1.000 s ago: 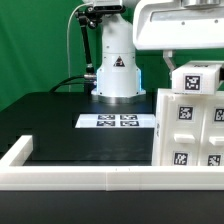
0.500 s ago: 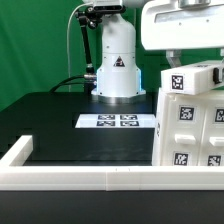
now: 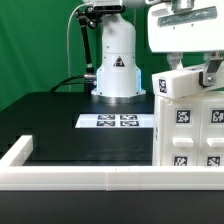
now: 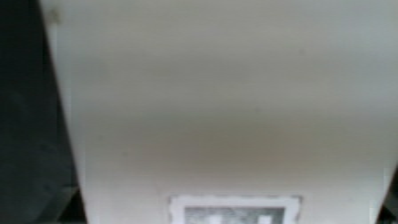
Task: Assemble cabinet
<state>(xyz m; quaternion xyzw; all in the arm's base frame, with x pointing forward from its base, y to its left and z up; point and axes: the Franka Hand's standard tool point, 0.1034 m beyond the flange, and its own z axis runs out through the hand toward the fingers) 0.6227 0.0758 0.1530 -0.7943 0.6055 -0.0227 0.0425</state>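
Exterior view: big black table [image 3: 60, 125], flat, from near to far. Along its near edge and up its left side, a long white rail [image 3: 80, 178]. At the far side, in the middle, the white arm base [image 3: 117, 62], upright, with a black cable [image 3: 71, 45] off to its left. On the right, close behind the near rail, the cabinet [image 3: 190, 140]: a big white box, upright on the table, with black-and-white tags [image 3: 184, 115] on its front. Flat on the table, just left of the cabinet and nearer than the base, the marker board [image 3: 112, 121]. At the top of the cabinet, a small white block [image 3: 190, 84], a bit tilted, with one tag on its left end. Right above the block, the gripper [image 3: 197, 64], with one dark finger [image 3: 213, 68] down by the block's near side. Still clenched on the block.

Wrist view: very close and blurry. Nearly all one plain white face [image 4: 231, 100], hard to say of which part, with one fuzzy tag [image 4: 235, 212] on it.
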